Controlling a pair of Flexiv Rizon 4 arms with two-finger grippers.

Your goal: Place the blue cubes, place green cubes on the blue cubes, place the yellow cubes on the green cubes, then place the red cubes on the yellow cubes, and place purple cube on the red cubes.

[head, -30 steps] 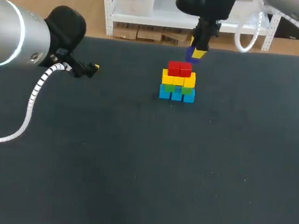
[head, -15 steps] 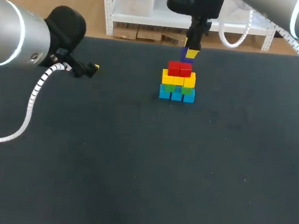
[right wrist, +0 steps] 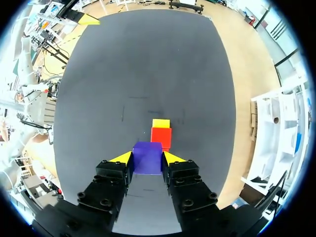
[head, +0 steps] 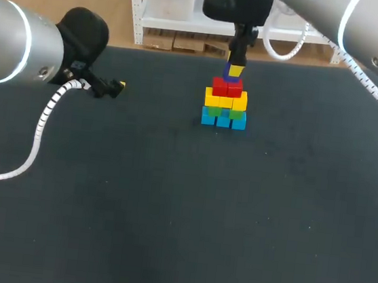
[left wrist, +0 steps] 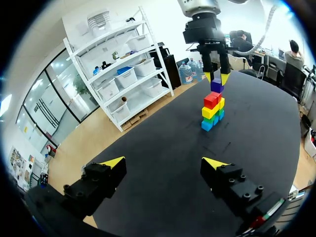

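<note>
A cube tower stands at the table's far middle: blue cubes (head: pixel 223 119) at the base, green cubes (head: pixel 214 110) on them, then yellow cubes (head: pixel 225 99), with red cubes (head: pixel 226 87) on top. My right gripper (head: pixel 234 71) hangs just above the red cubes, shut on a purple cube (head: pixel 230 76). In the right wrist view the purple cube (right wrist: pixel 147 160) sits between the yellow tips, with a red cube (right wrist: pixel 161 137) and a yellow cube (right wrist: pixel 160 123) below and ahead. My left gripper (head: pixel 117 85) stands open and empty at the far left, its tips pointing toward the tower (left wrist: pixel 212 111).
The dark table (head: pixel 167 214) is bare around the tower. My left arm's white coiled cable (head: pixel 40 131) drapes over the table's left side. The table's far edge lies a little behind the tower.
My right gripper has carried the purple cube leftward, from beyond the tower's right side to just above the red cubes. The left arm has kept still.
</note>
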